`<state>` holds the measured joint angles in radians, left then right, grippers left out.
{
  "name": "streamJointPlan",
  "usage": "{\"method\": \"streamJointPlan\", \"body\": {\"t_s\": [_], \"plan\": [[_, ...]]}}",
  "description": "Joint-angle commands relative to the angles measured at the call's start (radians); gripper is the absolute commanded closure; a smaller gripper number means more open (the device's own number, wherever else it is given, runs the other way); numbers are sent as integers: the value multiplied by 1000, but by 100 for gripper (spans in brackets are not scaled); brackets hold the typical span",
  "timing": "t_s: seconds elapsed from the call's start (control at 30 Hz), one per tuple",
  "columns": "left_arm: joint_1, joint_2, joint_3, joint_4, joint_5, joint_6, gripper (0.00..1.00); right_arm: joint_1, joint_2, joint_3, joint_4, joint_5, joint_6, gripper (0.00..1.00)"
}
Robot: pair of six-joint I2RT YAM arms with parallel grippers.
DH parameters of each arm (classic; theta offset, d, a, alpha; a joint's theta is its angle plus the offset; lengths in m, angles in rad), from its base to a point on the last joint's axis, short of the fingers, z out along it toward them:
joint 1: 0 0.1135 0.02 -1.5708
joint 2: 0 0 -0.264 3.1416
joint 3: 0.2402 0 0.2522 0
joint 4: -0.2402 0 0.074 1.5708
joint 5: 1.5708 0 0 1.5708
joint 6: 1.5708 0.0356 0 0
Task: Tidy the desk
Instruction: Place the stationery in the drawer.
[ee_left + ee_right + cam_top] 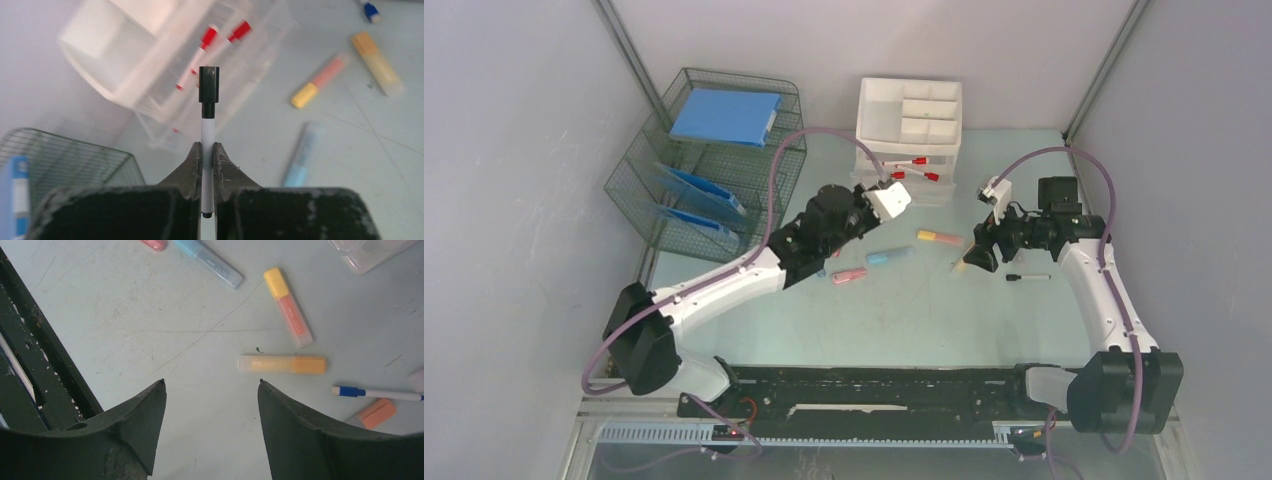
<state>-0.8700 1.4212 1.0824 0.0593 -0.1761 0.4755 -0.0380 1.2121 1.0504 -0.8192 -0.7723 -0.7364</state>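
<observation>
Robot body: left arm (724,285), right arm (1104,290); white tubular links, black joint housings, black block bases (639,345). One lilac cable (773,180) per arm. One white camera housing (890,198) per wrist. Both left fingers (187,170) and right fingers (132,430) matt black, tapered, grey-scuffed.

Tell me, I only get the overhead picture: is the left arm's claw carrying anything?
Observer: Yes. Its wrist camera shows the left gripper shut on a white marker with a black cap.
Visitor: And the other claw?
Observer: The right gripper is open, with nothing between its fingers, only bare desk below.
Visitor: What's closest to it?
Observer: Its wrist camera shows a yellow highlighter lying flat just beyond the fingertips.
</observation>
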Motion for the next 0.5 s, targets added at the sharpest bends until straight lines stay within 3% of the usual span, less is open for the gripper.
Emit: {"method": "streamJointPlan", "body": {"t_s": [0.0,0.2,0.47], "plan": [[58,52,151,-18,93,159,100,-4,-33,15,-5,-22,-23,25],[98,231,393,-190,111,268,100,-3,-38,14,-6,-24,-26,25],[124,443,618,-249,46,364,99,-3,-44,14,-6,-27,-27,25]]}}
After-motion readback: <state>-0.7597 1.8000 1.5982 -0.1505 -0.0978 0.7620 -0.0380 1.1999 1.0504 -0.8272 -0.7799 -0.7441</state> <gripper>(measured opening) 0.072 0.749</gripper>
